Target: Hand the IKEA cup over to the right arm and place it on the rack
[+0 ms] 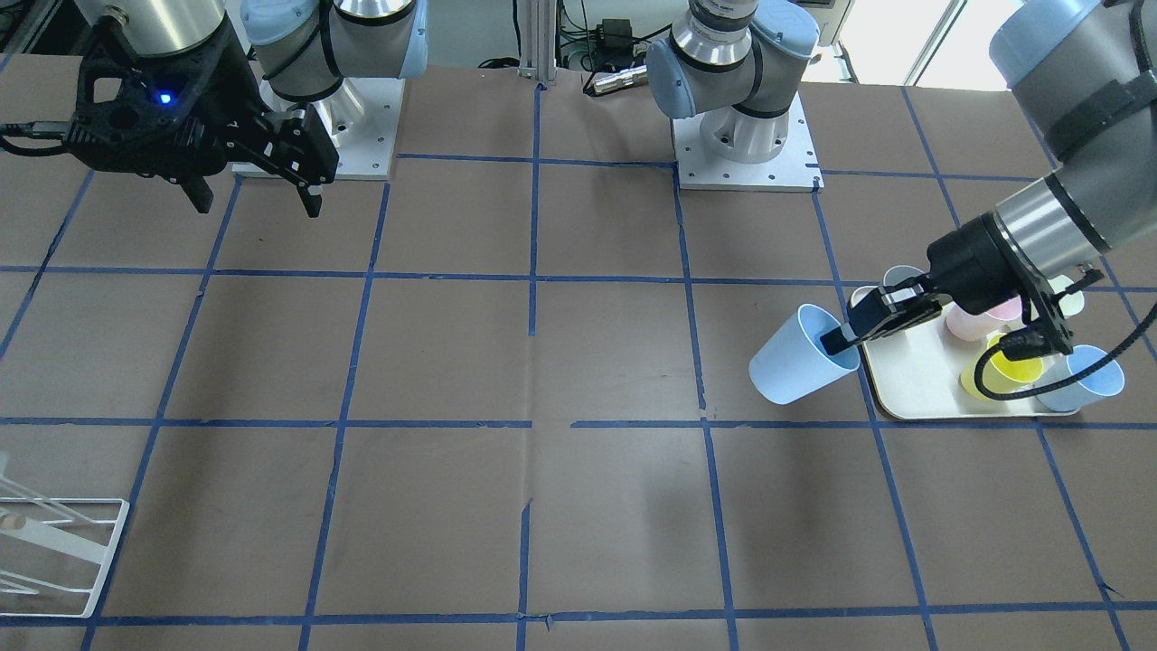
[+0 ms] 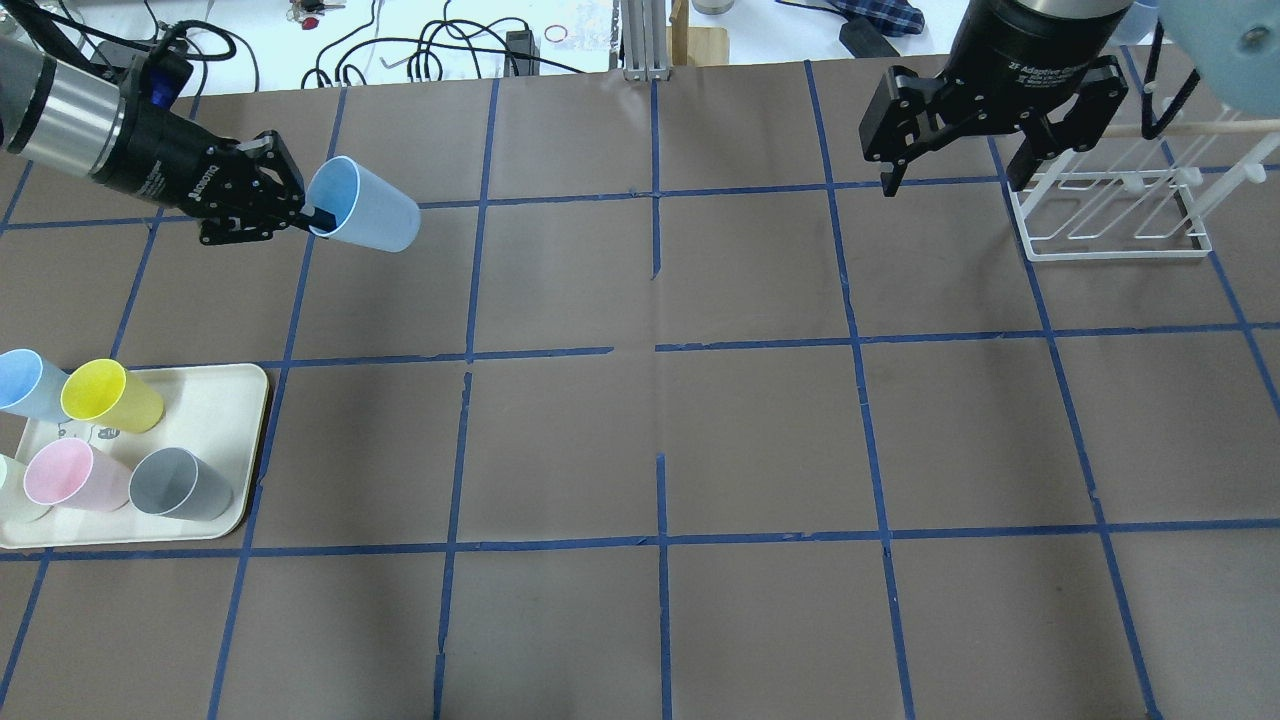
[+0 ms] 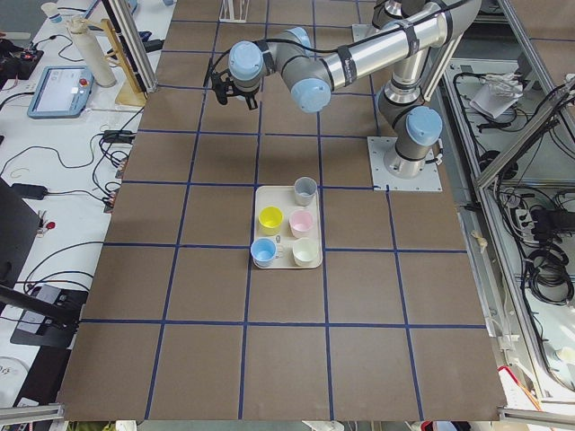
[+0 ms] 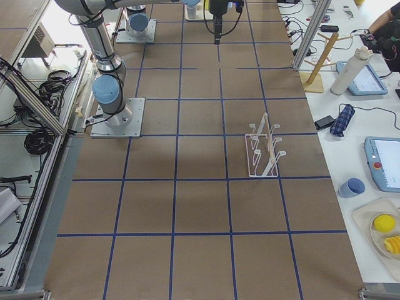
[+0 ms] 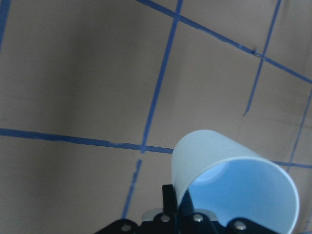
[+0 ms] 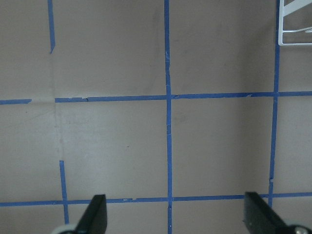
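So far only the first part looks done: the blue cup [image 2: 365, 207] is off the tray [image 2: 215, 400] and held up over the table [image 2: 660, 450] by the left gripper [image 2: 310, 213]. The gripper pinches the cup's rim, with one finger inside the mouth and the other against the outer wall. The cup lies tilted on its side, its mouth toward the gripper and its base pointing toward the middle of the table. The right gripper [image 2: 952, 183] hangs well apart from it on the other side, fingers spread wide with nothing between them, high above the table. The rack carries no cup that I can see. On the tray stand a second blue cup [image 2: 20, 382], a yellow cup [image 2: 105, 395], a pink cup, a grey cup and a white cup. By my judgement the pick-up is finished and most of the task is left. The two grippers have to meet, the right one has to close on the cup's wall, the left one has to let go, and the cup then has to be set on the rack's rods.
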`<state>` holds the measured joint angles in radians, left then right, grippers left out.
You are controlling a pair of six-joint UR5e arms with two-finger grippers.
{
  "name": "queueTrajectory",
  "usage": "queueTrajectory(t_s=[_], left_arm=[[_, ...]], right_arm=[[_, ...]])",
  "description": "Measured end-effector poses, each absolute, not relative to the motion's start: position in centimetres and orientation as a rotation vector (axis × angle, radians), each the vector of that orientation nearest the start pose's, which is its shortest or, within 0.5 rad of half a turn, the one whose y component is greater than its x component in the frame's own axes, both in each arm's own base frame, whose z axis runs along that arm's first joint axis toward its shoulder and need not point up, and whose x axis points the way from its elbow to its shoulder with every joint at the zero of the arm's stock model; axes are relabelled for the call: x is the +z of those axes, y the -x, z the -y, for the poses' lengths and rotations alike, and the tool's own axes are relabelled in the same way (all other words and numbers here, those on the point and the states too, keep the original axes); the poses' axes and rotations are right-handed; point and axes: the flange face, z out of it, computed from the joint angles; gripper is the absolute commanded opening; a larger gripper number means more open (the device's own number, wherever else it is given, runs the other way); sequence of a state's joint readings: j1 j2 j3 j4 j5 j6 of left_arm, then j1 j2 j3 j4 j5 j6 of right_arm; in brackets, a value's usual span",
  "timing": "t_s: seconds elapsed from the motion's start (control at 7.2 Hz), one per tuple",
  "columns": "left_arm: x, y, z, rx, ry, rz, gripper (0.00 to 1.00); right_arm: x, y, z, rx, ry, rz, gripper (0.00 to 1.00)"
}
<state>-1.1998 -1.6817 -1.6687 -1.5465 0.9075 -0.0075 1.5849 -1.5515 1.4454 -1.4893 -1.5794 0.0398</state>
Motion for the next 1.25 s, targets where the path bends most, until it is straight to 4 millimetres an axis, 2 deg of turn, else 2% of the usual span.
queueTrajectory(t_s=[0.14,0.42,0.69,0.97,1.11,1.25], left_arm=[[42.2,2.8,54.2,-0.151,-0.620,2.249,0.00],[43.8,9.5,52.8,-0.298,-0.657,2.013,0.00],[43.3,15.7,51.0,-0.411,-0.608,1.827,0.00],[42.8,19.8,49.1,-0.472,-0.563,1.659,0.00],[42.6,21.2,48.5,-0.494,-0.548,1.593,0.00],[42.1,22.2,48.1,-0.504,-0.532,1.541,0.00]], right_arm=[[53.3,-12.0,50.4,-0.044,-0.051,-3.149,1.00],[53.4,-5.6,51.3,-0.046,0.029,-3.142,1.00],[52.7,1.3,51.4,-0.015,0.066,-3.069,1.00],[50.5,6.9,50.5,0.083,-0.011,-2.870,1.00],[48.7,8.2,49.9,0.148,-0.051,-2.713,1.00],[47.1,8.0,49.2,0.221,-0.102,-2.542,1.00]])
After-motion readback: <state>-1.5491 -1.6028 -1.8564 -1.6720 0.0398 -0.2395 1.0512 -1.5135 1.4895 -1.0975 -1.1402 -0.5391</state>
